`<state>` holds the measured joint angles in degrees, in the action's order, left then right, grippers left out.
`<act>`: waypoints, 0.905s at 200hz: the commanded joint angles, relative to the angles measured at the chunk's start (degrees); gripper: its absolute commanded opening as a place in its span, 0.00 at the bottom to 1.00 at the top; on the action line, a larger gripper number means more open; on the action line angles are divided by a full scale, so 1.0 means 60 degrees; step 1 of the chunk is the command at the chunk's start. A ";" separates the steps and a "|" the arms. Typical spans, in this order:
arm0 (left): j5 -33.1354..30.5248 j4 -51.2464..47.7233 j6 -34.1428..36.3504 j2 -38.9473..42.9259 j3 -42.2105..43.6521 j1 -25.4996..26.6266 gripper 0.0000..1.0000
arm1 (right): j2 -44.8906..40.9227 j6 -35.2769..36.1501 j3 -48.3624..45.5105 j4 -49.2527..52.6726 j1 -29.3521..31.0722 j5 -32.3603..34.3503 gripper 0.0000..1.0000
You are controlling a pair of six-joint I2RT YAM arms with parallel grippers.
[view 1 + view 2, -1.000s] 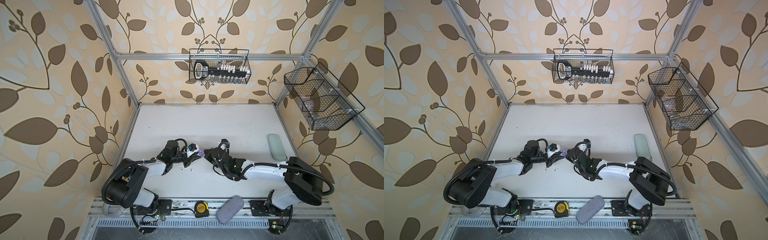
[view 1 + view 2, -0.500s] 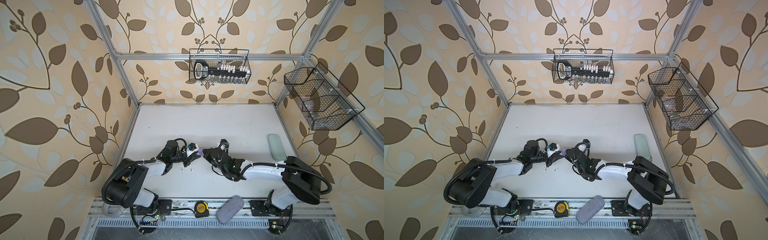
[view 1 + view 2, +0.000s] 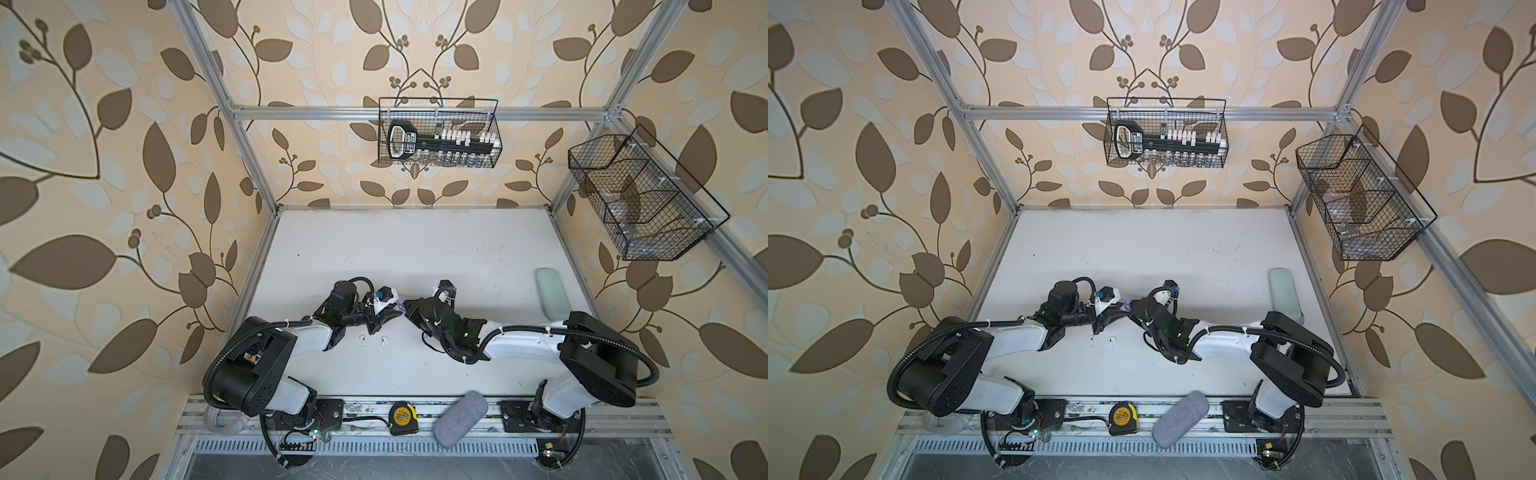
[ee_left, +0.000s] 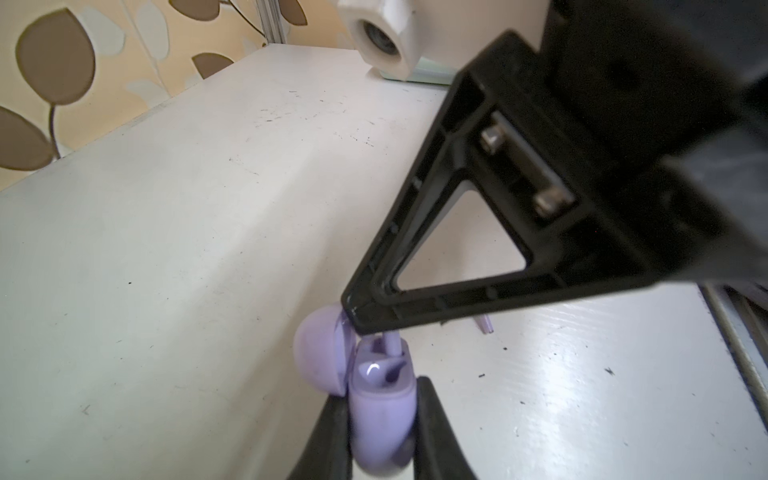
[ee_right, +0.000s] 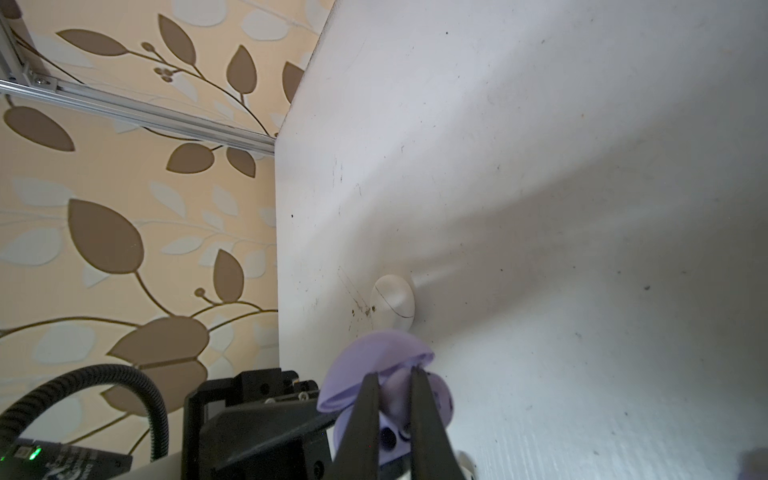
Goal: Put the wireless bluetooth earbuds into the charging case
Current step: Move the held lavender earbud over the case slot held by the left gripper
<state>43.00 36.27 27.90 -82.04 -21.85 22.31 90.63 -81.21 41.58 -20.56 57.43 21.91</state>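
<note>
While the open lavender case [image 4: 382, 415] is clamped by the left gripper [image 4: 380, 401], a lavender earbud [image 4: 392, 347] is pinched by the right gripper [image 5: 394, 376] — stem pointed into the facing socket.

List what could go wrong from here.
1. The earbud, pinched by the right gripper, may miss its socket in the case and drop.
2. Pushing could twist the case in the left gripper.
3. The right gripper sits by the open lid and might knock it.

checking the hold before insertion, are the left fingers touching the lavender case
Touching. In the left wrist view both left fingers press against the sides of the lavender case.
</note>
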 commanded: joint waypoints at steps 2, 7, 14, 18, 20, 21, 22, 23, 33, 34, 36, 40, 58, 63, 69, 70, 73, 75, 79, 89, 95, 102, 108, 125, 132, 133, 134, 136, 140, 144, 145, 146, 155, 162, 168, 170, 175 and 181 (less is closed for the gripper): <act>0.0098 0.0576 -0.0098 0.0006 0.0052 -0.0143 0.00 | 0.0184 -0.0293 0.0182 0.0196 0.0133 -0.0001 0.10; 0.0101 0.0583 -0.0102 0.0006 0.0058 -0.0143 0.00 | 0.0184 -0.0293 0.0182 0.0223 0.0126 0.0007 0.10; 0.0109 0.0591 -0.0107 0.0006 0.0065 -0.0143 0.00 | 0.0188 -0.0293 0.0189 0.0267 0.0137 0.0028 0.10; 0.0109 0.0591 -0.0107 0.0006 0.0063 -0.0143 0.00 | 0.0188 -0.0293 0.0210 0.0312 0.0140 0.0033 0.10; 0.0112 0.0590 -0.0109 0.0006 0.0066 -0.0151 0.00 | 0.0188 -0.0286 0.0216 0.0344 0.0148 0.0049 0.10; 0.0113 0.0590 -0.0109 0.0006 0.0066 -0.0147 0.00 | 0.0188 -0.0290 0.0224 0.0354 0.0159 0.0044 0.10; 0.0105 0.0598 -0.0109 0.0006 0.0059 -0.0152 0.00 | 0.0181 -0.0284 0.0228 0.0359 0.0157 0.0042 0.10; 0.0102 0.0601 -0.0109 0.0006 0.0070 -0.0155 0.00 | 0.0177 -0.0281 0.0238 0.0369 0.0156 0.0041 0.10; 0.0105 0.0605 -0.0113 0.0006 0.0067 -0.0158 0.00 | 0.0186 -0.0277 0.0274 0.0469 0.0155 0.0056 0.10; 0.0109 0.0605 -0.0111 0.0006 0.0059 -0.0158 0.00 | 0.0194 -0.0278 0.0283 0.0483 0.0162 0.0055 0.10; 0.0105 0.0605 -0.0110 0.0006 0.0069 -0.0158 0.00 | 0.0190 -0.0278 0.0289 0.0511 0.0168 0.0062 0.10; 0.0109 0.0618 -0.0118 0.0006 0.0067 -0.0158 0.00 | 0.0188 -0.0271 0.0319 0.0551 0.0170 0.0060 0.10; 0.0106 0.0648 -0.0138 0.0006 0.0082 -0.0158 0.00 | 0.0242 -0.0287 0.0411 0.0703 0.0199 0.0048 0.11; 0.0111 0.0662 -0.0138 0.0006 0.0085 -0.0172 0.00 | 0.0278 -0.0293 0.0445 0.0764 0.0200 0.0044 0.11; 0.0103 0.0686 -0.0138 0.0006 0.0096 -0.0173 0.00 | 0.0315 -0.0308 0.0487 0.0816 0.0199 0.0002 0.11; 0.0101 0.0690 -0.0138 0.0006 0.0103 -0.0173 0.00 | 0.0325 -0.0308 0.0492 0.0824 0.0199 -0.0009 0.11; 0.0110 0.0693 -0.0138 0.0006 0.0097 -0.0173 0.00 | 0.0353 -0.0308 0.0507 0.0843 0.0205 -0.0025 0.11; 0.0105 0.0693 -0.0138 0.0006 0.0100 -0.0173 0.00 | 0.0361 -0.0315 0.0517 0.0858 0.0200 -0.0032 0.11; 0.0111 0.0704 -0.0146 0.0006 0.0096 -0.0173 0.00 | 0.0390 -0.0333 0.0534 0.0882 0.0199 -0.0043 0.11; 0.0113 0.0721 -0.0139 0.0006 0.0119 -0.0173 0.00 | 0.0466 -0.0365 0.0577 0.0921 0.0210 -0.0076 0.11; 0.0113 0.0737 -0.0145 0.0006 0.0124 -0.0173 0.00 | 0.0516 -0.0379 0.0597 0.0947 0.0198 -0.0097 0.11; 0.0113 0.0737 -0.0152 0.0006 0.0118 -0.0173 0.00 | 0.0553 -0.0406 0.0621 0.0964 0.0200 -0.0131 0.12; 0.0117 0.0739 -0.0151 0.0006 0.0111 -0.0173 0.00 | 0.0587 -0.0410 0.0646 0.0978 0.0206 -0.0141 0.12; 0.0128 0.0752 -0.0153 0.0006 0.0124 -0.0187 0.00 | 0.0627 -0.0410 0.0686 0.1049 0.0206 -0.0172 0.12; 0.0128 0.0752 -0.0160 0.0006 0.0120 -0.0187 0.00 | 0.0627 -0.0397 0.0712 0.1094 0.0199 -0.0160 0.13; 0.0128 0.0752 -0.0164 0.0006 0.0123 -0.0187 0.00 | 0.0634 -0.0396 0.0714 0.1110 0.0199 -0.0155 0.13; 0.0128 0.0752 -0.0158 0.0006 0.0124 -0.0187 0.00 | 0.0631 -0.0396 0.0722 0.1125 0.0206 -0.0160 0.13; 0.0128 0.0752 -0.0154 0.0006 0.0118 -0.0187 0.00 | 0.0628 -0.0396 0.0729 0.1148 0.0201 -0.0161 0.14; 0.0137 0.0752 -0.0149 0.0006 0.0137 -0.0187 0.00 | 0.0626 -0.0396 0.0744 0.1201 0.0206 -0.0144 0.14; 0.0141 0.0759 -0.0156 0.0006 0.0126 -0.0187 0.00 | 0.0615 -0.0385 0.0758 0.1251 0.0221 -0.0138 0.15; 0.0142 0.0763 -0.0155 0.0006 0.0126 -0.0187 0.00 | 0.0614 -0.0383 0.0759 0.1262 0.0217 -0.0137 0.15; 0.0142 0.0764 -0.0154 0.0006 0.0126 -0.0187 0.00 | 0.0613 -0.0382 0.0759 0.1267 0.0215 -0.0129 0.15; 0.0142 0.0766 -0.0167 0.0006 0.0129 -0.0188 0.00 | 0.0614 -0.0388 0.0778 0.1327 0.0215 -0.0122 0.16; 0.0142 0.0766 -0.0168 0.0006 0.0127 -0.0202 0.00 | 0.0613 -0.0400 0.0768 0.1340 0.0215 -0.0129 0.17; 0.0142 0.0781 -0.0168 0.0006 0.0137 -0.0202 0.00 | 0.0610 -0.0396 0.0759 0.1331 0.0216 -0.0138 0.18; 0.0142 0.0781 -0.0168 0.0006 0.0132 -0.0202 0.00 | 0.0612 -0.0396 0.0749 0.1331 0.0214 -0.0137 0.18; 0.0155 0.0781 -0.0165 0.0006 0.0126 -0.0202 0.00 | 0.0613 -0.0388 0.0758 0.1331 0.0214 -0.0136 0.18; 0.0157 0.0781 -0.0169 0.0007 0.0135 -0.0202 0.00 | 0.0613 -0.0396 0.0749 0.1331 0.0214 -0.0146 0.19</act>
<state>43.00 36.64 26.94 -82.24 -21.21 21.67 93.06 -82.11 45.15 -15.53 58.13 22.06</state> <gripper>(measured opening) 0.223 0.180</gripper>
